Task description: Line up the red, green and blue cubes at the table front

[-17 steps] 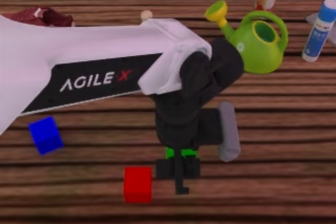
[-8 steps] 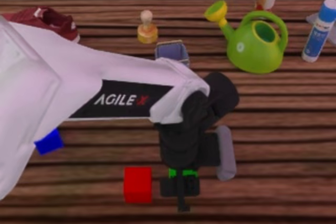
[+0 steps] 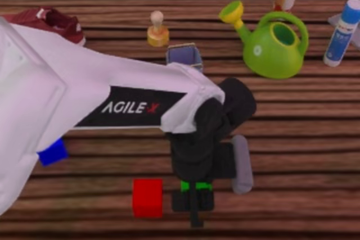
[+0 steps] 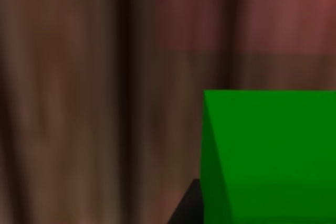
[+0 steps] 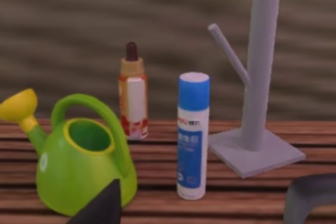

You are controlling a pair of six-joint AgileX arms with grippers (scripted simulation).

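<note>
The left gripper (image 3: 194,195) is sitting low at the table's (image 3: 304,139) 6 o'clock edge, jaws pinching the green cube (image 3: 196,185), a plain bright block in the lower right corner of the left wrist view. The red cube (image 3: 148,197) is lying just at its 9 o'clock. The blue cube (image 3: 52,152) is peeking out farther toward 9 o'clock. Right gripper isn't showing.

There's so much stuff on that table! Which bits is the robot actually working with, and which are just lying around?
Part of the job:
red cube
green cube, in the left claw
blue cube
table

Just lying about:
green watering can
lilac cup
glue stick
dropper bottle
grey stand
maroon shoe
wooden peg
</note>
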